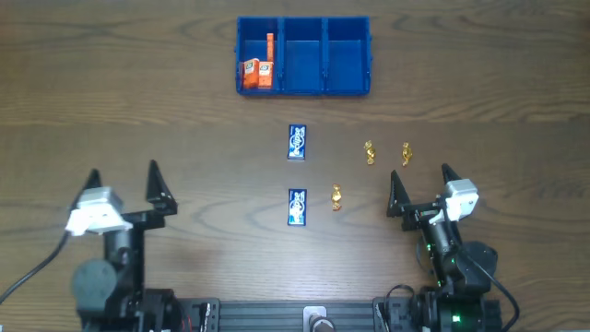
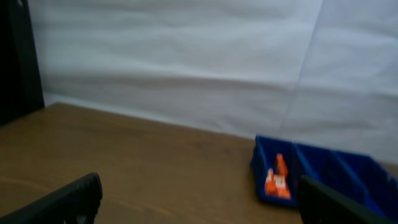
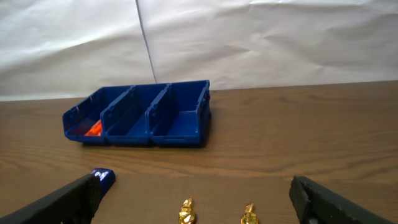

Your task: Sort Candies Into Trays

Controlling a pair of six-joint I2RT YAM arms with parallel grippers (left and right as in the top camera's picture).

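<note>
Well short of the blue tray, the left gripper hangs, jaws wide. Orange candies sit in the tray's left compartment; two blue packets and three gold candies lie loose before it, near the wide-open right gripper.

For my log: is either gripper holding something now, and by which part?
Nothing is held. The left gripper and the right gripper are both open and empty.

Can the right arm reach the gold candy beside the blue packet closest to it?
Probably yes: the right gripper is open, and the gold candy lies in the open nearby, nothing between them.
</note>
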